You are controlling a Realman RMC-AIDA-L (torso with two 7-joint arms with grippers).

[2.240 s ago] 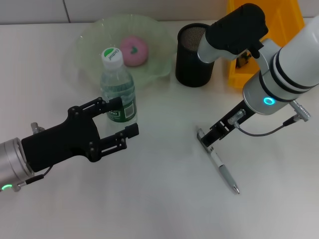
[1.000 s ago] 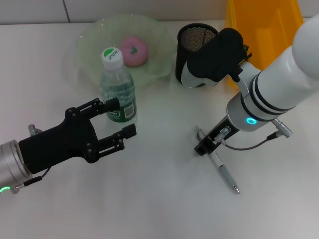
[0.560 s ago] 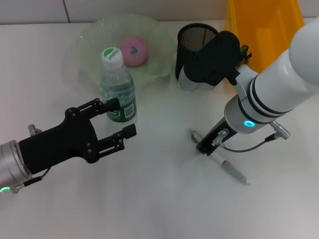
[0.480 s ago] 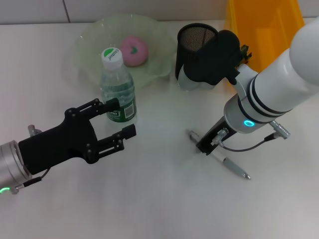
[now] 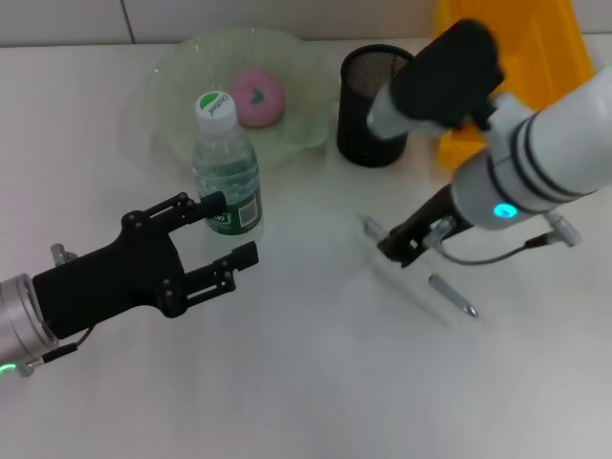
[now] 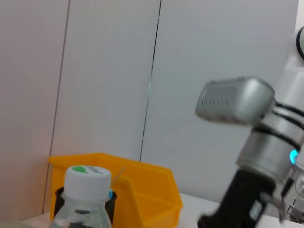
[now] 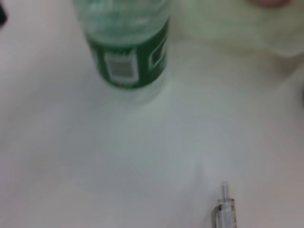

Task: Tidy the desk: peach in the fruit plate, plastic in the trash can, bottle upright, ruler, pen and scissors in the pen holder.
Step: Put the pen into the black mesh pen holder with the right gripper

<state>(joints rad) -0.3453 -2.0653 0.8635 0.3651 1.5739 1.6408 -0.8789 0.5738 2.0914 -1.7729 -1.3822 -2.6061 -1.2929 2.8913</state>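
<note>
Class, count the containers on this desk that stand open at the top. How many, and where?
3. The pale green glass fruit plate at the back, the black mesh pen holder beside it, and the yellow plastic bin at the back right corner. Others may lie outside the view.

You have a white desk (image 5: 306, 382) filling the head view, its surface bare across the near part. At the far right corner sits a yellow bin (image 5: 507, 38), open at the top, just beside the black mesh cup. From the left wrist camera you see that same yellow bin (image 6: 142, 194) from the side, with a pale panelled wall (image 6: 109, 80) behind it, split by thin dark vertical seams.
</note>
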